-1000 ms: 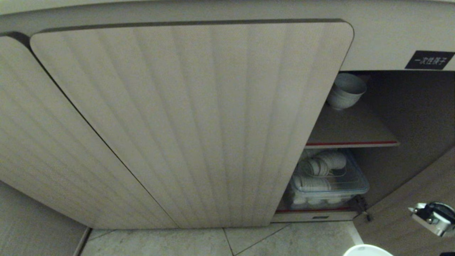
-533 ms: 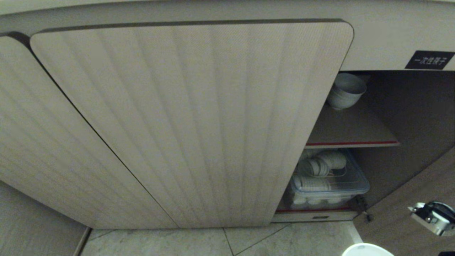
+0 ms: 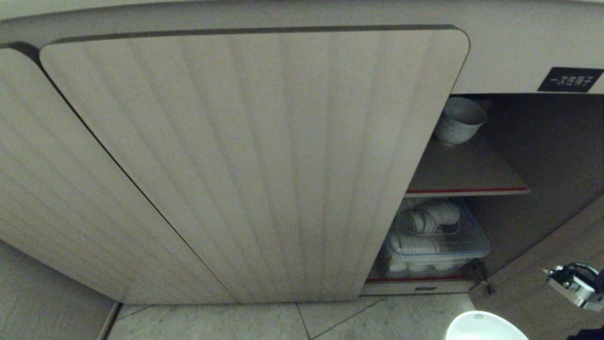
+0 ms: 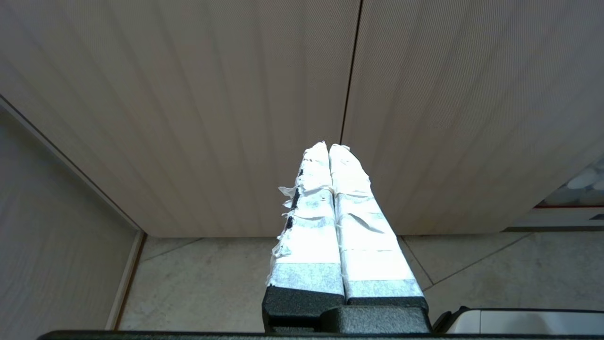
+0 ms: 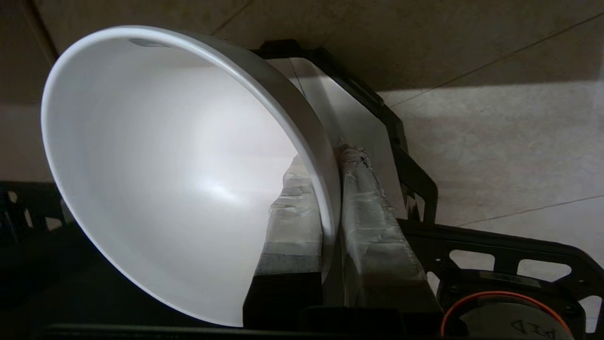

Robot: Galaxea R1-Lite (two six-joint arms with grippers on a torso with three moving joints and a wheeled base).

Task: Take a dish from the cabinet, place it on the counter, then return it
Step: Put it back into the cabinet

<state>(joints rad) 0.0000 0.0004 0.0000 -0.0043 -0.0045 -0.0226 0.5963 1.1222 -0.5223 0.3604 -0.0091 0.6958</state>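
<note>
**Open cabinet, two shelves, tiled floor**

Upper red-edged shelf (image 3: pixel 467 175): a stack of white bowls (image 3: pixel 458 120) at the back, beside the door edge. Lower shelf (image 3: pixel 420 280): clear plastic bin (image 3: pixel 436 248) holding white dishes. Below: pale tiled floor (image 3: pixel 283 321), bare in front of the cabinet (image 3: pixel 255 160).

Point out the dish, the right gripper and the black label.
dish (image 5: pixel 155 170): right wrist view, inner wall of the bowl.
right gripper (image 5: pixel 330 156): right wrist view, between the fingertips pinching the rim.
black label (image 3: pixel 570 79): head view, middle of the plate.
</note>
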